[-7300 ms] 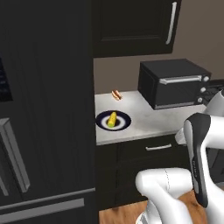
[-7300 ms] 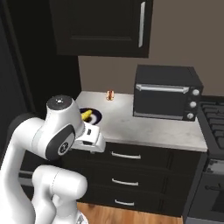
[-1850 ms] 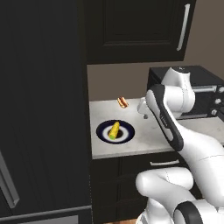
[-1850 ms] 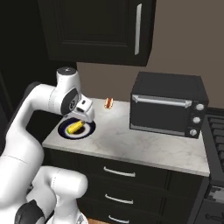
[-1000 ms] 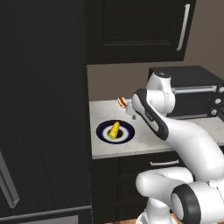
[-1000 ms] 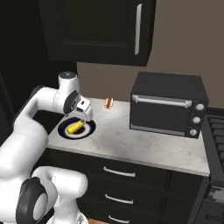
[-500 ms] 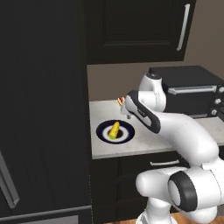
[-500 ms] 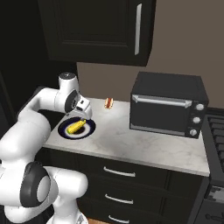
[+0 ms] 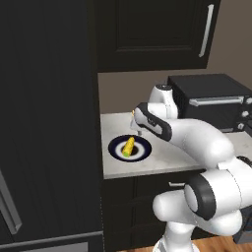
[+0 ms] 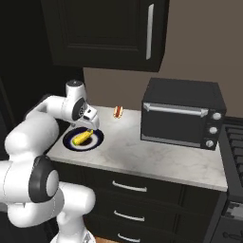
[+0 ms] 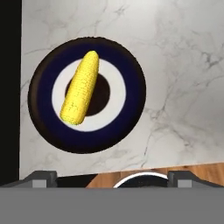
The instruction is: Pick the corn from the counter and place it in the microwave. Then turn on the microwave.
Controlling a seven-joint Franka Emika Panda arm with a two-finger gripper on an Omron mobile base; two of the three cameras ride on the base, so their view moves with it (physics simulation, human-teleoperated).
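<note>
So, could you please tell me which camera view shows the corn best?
The hand view: it looks straight down on the corn, showing its whole length lying across the dark-rimmed plate. In the left base view the corn is small; in the right base view the corn sits just below the arm.

The corn (image 11: 81,88) is a small yellow cob lying flat on a round dark plate (image 11: 132,114) with a white ring and dark centre — it sits a little left of the plate's middle in the hand view, one tapered end reaching onto the dark blue band. The plate rests near the left end of the pale marbled worktop (image 10: 156,161), above black drawers with thin silver handles — close to the front edge.
</note>
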